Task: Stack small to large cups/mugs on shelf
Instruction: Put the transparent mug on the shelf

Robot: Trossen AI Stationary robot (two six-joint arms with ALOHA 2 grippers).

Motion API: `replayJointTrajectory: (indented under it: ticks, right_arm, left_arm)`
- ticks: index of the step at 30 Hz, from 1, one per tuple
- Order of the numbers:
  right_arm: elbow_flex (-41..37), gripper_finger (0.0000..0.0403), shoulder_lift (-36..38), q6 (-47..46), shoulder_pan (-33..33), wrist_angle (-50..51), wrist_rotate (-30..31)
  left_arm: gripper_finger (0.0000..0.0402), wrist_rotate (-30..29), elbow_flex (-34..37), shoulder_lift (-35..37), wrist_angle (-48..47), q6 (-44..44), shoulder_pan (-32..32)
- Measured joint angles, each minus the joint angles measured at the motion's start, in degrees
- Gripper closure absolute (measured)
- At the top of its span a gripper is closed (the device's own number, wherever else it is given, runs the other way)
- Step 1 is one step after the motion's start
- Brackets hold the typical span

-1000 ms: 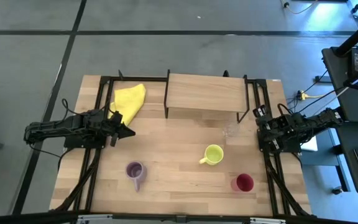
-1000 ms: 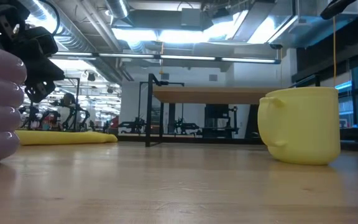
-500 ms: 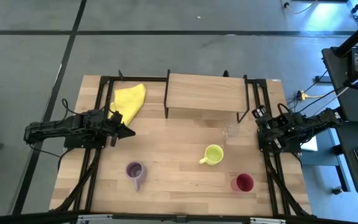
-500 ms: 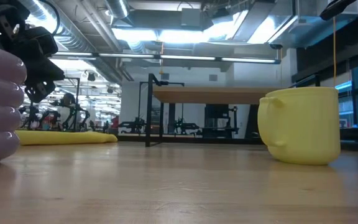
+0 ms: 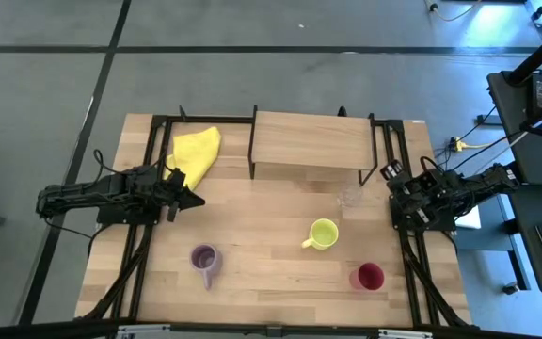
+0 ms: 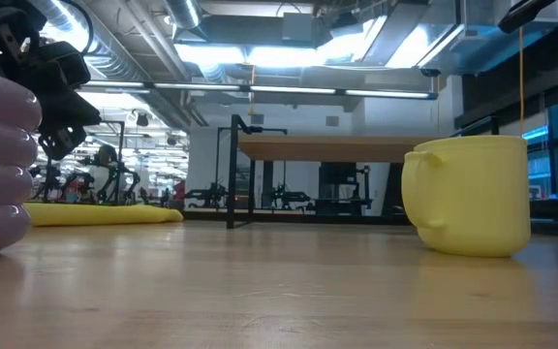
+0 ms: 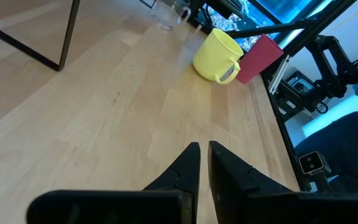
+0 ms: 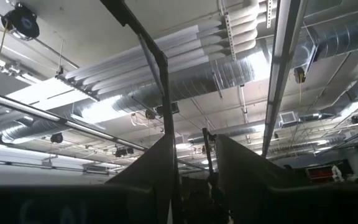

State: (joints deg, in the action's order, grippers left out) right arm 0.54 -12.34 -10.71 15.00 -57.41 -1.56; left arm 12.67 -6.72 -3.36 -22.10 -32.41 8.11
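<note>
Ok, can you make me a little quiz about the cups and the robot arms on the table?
1. True or false: the shelf has a mug on it.
2. Which mug lies nearest the left gripper? A) lilac mug B) yellow-green mug C) dark red cup
3. Fill in: the yellow cloth lies beside the shelf, on the ____ arm's side.

Key: 1 false, the shelf top is bare. 2 A. 3 left.

The wooden table [image 5: 280, 231] carries the shelf [image 5: 310, 141] at its far edge. Left of the shelf lies a yellow cloth [image 5: 196, 153]. In front of the shelf stand a tiny clear glass [image 5: 350, 198], a yellow-green mug [image 5: 324, 233], a lilac mug [image 5: 204, 258] and a dark red cup [image 5: 369, 276].
</note>
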Motion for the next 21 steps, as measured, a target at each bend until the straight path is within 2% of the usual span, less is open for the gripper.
replayJointTrajectory:
  ticks: [12,16,18,21]
  right_arm:
    - [0.1,0.0281,0.0,-2.6,0.0,-0.7,-0.1]
    - [5.5,0.0281,0.0,1.9,0.0,0.1,-0.1]
    - [10.8,0.0281,-0.2,5.2,0.0,7.8,-0.1]
    - [21.2,0.0281,-1.9,10.3,0.0,32.0,0.1]
  left_arm:
    - [0.0374,0.0,0.0,0.0,0.0,0.0,0.0]
    - [0.0374,0.0,0.0,0.0,0.0,0.0,0.0]
    - [0.0374,0.0,0.0,0.0,0.0,0.0,0.0]
    - [0.0374,0.0,0.0,0.0,0.0,0.0,0.0]
